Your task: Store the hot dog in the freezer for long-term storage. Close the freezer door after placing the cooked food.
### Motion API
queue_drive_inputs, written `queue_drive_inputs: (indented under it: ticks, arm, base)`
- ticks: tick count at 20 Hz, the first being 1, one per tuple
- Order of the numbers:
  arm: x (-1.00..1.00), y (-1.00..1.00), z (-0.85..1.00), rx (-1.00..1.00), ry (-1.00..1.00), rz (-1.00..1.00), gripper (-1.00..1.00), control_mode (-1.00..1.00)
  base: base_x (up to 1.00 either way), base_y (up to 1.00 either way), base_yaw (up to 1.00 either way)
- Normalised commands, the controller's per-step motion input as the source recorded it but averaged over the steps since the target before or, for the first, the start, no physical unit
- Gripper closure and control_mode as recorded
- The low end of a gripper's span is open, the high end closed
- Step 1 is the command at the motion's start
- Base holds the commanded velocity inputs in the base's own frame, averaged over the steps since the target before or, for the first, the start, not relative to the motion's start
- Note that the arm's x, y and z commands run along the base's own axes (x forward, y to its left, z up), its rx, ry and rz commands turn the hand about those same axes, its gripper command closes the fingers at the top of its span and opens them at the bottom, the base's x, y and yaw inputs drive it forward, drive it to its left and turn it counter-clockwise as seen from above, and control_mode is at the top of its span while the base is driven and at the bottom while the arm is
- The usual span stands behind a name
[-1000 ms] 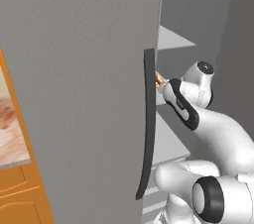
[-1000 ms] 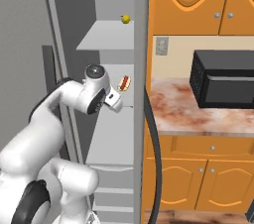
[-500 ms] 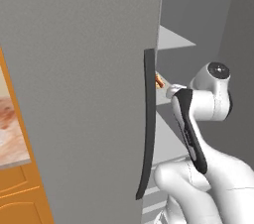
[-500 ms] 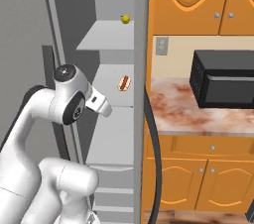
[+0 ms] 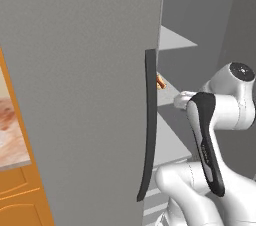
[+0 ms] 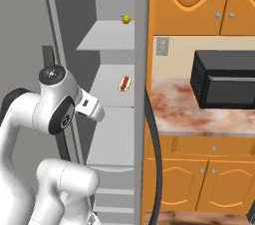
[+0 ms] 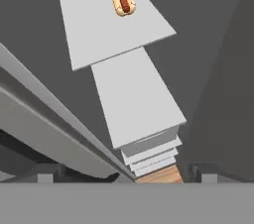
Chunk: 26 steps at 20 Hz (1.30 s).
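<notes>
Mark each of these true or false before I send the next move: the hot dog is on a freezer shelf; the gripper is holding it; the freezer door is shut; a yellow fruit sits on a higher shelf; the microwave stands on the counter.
1. The hot dog lies on a freezer shelf. True.
2. The gripper is holding the hot dog. False: the gripper is open and empty, apart from the hot dog.
3. The freezer door is shut. False: the freezer door stands open, shelves exposed.
4. A yellow fruit sits on the shelf above the hot dog. True.
5. The microwave stands on the counter. True.
</notes>
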Motion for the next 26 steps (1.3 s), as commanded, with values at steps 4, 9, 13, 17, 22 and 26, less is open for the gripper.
queue_drive_inputs:
  ticks: [4,9,13,17,22,26]
  arm:
    - [-0.53,0.15,0.39,-0.20,0.26,0.10,-1.00,-1.00]
    - [-0.40,0.22,0.08,-0.19,0.33,0.01,-1.00,-1.00]
    - [-0.29,0.07,-0.18,-0.03,0.19,0.05,-1.00,-1.00]
    - [-0.08,0.00,-0.13,0.11,0.02,0.00,-1.00,-1.00]
    - [-0.17,0.00,-0.14,0.15,0.00,0.00,-1.00,-1.00]
    - [-0.06,0.00,-0.08,0.05,0.00,0.00,-1.00,-1.00]
  base:
    - [0.00,0.00,0.00]
    - [0.00,0.00,0.00]
    - [0.00,0.00,0.00]
    - [0.00,0.00,0.00]
    - [0.00,0.00,0.00]
    - [0.00,0.00,0.00]
